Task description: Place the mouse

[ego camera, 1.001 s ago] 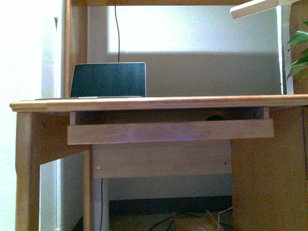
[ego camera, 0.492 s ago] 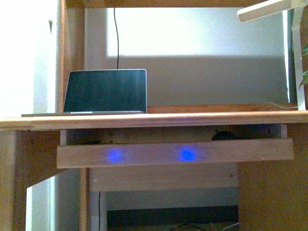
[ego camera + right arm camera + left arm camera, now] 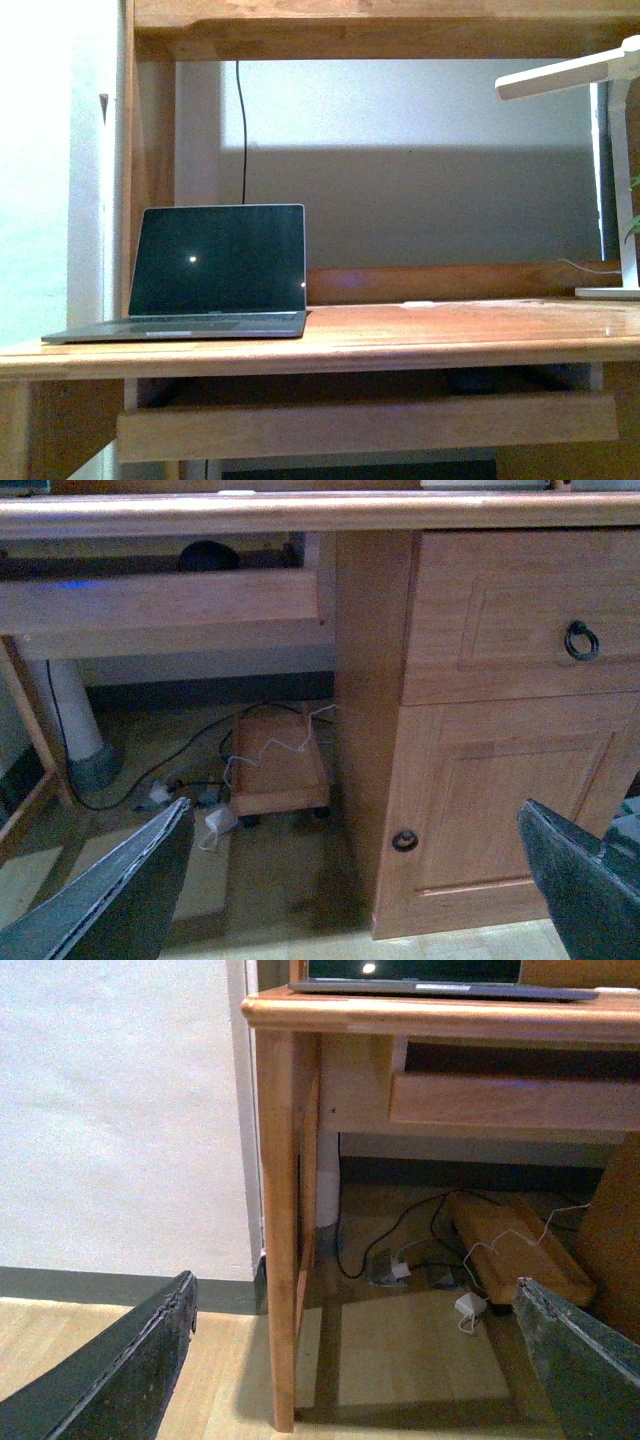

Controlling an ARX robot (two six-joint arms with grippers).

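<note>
Where the tray (image 3: 150, 600) hangs beneath the desktop (image 3: 300, 512), the mouse (image 3: 207, 556) lies.

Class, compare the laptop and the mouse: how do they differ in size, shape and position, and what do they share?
Size: the laptop is much larger than the mouse. Shape: the laptop is flat-based with its screen open upright; the mouse is a low dome. Position: the laptop sits on the desktop; the mouse lies on the tray beneath it. Both are dark.
</note>
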